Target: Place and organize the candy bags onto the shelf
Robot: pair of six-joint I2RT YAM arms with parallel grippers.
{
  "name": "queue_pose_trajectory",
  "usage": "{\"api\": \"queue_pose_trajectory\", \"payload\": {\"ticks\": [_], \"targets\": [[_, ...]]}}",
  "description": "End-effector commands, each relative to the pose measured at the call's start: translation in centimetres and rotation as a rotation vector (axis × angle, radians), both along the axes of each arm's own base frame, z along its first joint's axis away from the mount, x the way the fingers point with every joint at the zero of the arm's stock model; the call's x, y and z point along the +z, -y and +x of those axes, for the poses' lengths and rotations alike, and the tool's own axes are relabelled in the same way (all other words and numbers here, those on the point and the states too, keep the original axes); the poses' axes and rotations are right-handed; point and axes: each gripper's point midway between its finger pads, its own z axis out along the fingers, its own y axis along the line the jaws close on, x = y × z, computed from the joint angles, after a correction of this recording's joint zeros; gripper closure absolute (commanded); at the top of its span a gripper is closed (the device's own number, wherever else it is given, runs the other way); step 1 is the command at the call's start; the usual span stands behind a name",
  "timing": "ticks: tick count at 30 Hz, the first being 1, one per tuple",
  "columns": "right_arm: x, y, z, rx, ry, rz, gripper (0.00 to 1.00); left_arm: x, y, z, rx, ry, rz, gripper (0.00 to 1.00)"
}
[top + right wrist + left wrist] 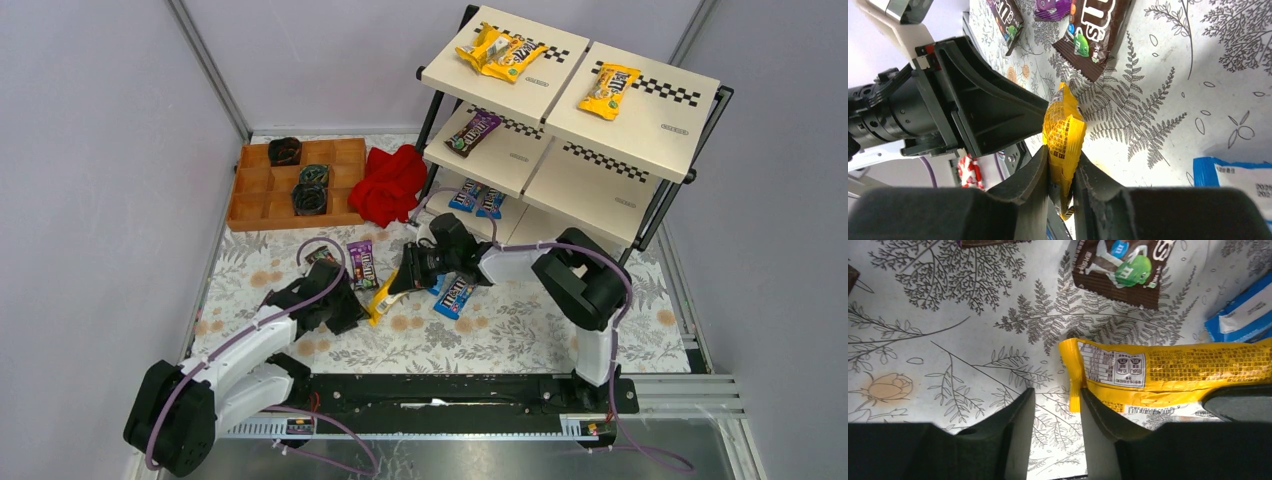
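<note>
Pinching a yellow candy bag (1063,125) on edge low over the table (948,340), the right hand (1060,167) is nearly closed on it. The left hand (1056,397) holds nothing, fingers a narrow gap apart, just beside the bag's crimped end.

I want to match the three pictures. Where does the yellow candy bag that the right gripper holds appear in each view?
Top external: the yellow candy bag is left of centre, at the tip of the right gripper.
Left wrist: it lies across the lower right.
Right wrist: it stands on edge at centre, clamped between the fingers.
Shared landmark: the blue bag beside it.
</note>
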Motion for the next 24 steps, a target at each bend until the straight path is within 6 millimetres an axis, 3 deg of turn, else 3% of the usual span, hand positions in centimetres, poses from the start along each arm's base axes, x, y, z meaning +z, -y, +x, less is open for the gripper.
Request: {"api": "queue_pose_trajectory", "payload": {"ticks": [1, 5, 8, 10, 13, 19, 24], "targets": [[3.4, 0.6, 0.4, 0.016, 0.147, 0.007, 0.78, 1.5, -0.3, 1.0, -0.021, 0.055, 0.024, 0.53], [5.6, 2.0, 0.4, 0.039, 0.268, -0.045, 0.81, 4.7, 0.3, 2.4, -0.055, 0.156, 0.0, 0.35], [7.5, 4.0, 0.5, 0.052, 0.375, -0.115, 0.82, 8.7, 0.6, 3.8, -0.08, 0.286, -0.019, 0.25], [9.3, 5.7, 0.5, 0.055, 0.453, -0.171, 0.83, 11.7, 0.6, 4.8, -0.093, 0.385, -0.016, 0.21], [13.5, 8.5, 0.9, 0.038, 0.608, -0.241, 0.83, 16.0, 0.2, 6.4, -0.099, 0.528, 0.006, 0.17], [27.0, 14.3, 0.6, -0.078, 0.982, -0.236, 0.85, 26.5, 0.0, 10.2, -0.09, 0.833, 0.048, 0.14], [39.3, 20.4, -0.2, -0.367, 1.269, -0.142, 1.0, 34.2, 0.5, 11.8, -0.076, 1.035, 0.017, 0.13]]}}
